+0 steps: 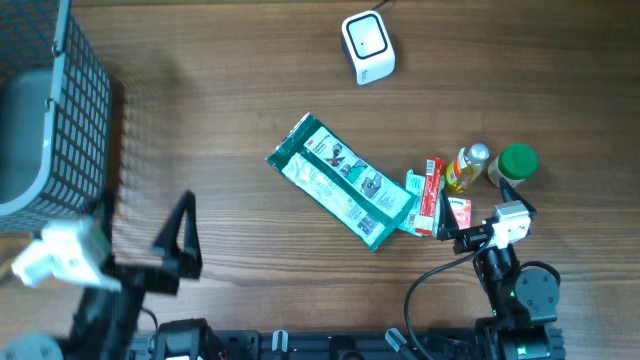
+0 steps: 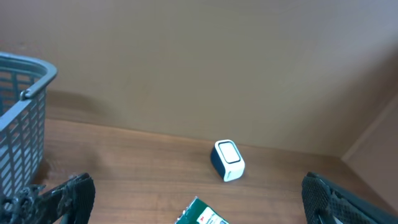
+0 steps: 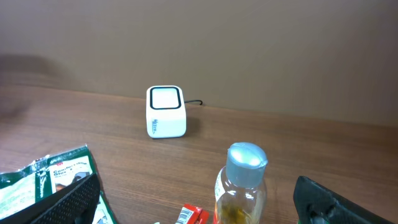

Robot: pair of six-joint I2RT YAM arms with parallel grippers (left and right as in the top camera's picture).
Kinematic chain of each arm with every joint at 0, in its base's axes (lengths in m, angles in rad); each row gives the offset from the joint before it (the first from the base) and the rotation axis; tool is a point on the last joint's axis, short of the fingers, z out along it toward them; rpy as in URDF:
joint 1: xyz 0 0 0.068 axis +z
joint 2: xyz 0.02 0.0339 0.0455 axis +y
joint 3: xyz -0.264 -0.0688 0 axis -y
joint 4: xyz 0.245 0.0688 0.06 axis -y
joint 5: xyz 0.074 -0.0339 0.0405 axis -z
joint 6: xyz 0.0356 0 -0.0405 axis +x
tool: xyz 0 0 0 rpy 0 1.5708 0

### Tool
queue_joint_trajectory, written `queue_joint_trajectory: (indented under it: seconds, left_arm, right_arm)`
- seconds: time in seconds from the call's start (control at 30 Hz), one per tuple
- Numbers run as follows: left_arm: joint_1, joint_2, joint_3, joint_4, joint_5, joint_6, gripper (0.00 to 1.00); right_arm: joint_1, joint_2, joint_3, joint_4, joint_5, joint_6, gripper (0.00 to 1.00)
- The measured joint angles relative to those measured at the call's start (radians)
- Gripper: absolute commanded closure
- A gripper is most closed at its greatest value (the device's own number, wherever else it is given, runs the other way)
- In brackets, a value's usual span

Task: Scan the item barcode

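Lying flat mid-table, the packet (image 1: 340, 180) sits apart from the scanner (image 1: 367, 46). The left gripper (image 1: 140, 228) and right gripper (image 1: 489, 225) both gape wide, holding nothing; the right is near the bottle (image 1: 467, 167).

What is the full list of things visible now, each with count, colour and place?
scanner: 1, white, far centre
basket: 1, grey, far left
pouch: 1, green, centre
red packets: at least 2, red, right of pouch
bottle: 1, yellow with silver cap, right of packets
jar: 1, green lid, beside bottle
table: 1, brown wood, under all
left gripper: 1, black, open, near left
right gripper: 1, black, open, near right
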State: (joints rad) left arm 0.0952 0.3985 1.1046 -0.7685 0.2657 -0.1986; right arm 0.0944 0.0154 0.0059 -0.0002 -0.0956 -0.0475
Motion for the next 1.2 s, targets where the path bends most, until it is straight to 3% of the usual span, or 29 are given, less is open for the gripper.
queue_joint_trajectory:
  seconds: [0.23, 0.53, 0.7, 1.2]
  left_arm:
    - [-0.013, -0.186, -0.190, 0.169, -0.037, 0.000, 0.00]
    - [-0.037, -0.339, -0.487, 0.786, -0.045, 0.000, 0.00]
    - [-0.048, -0.387, -0.613, 1.006, -0.045, 0.000, 0.00]
    - [-0.048, -0.386, -0.958, 1.141, -0.058, 0.000, 0.00]
  right_arm:
    - [0.000, 0.000, 0.000, 0.000, 0.000, 0.000, 0.00]
    - [0.000, 0.000, 0.000, 0.000, 0.000, 0.000, 0.00]
    - [0.000, 0.000, 0.000, 0.000, 0.000, 0.000, 0.01]
    - [0.000, 0.000, 0.000, 0.000, 0.000, 0.000, 0.00]
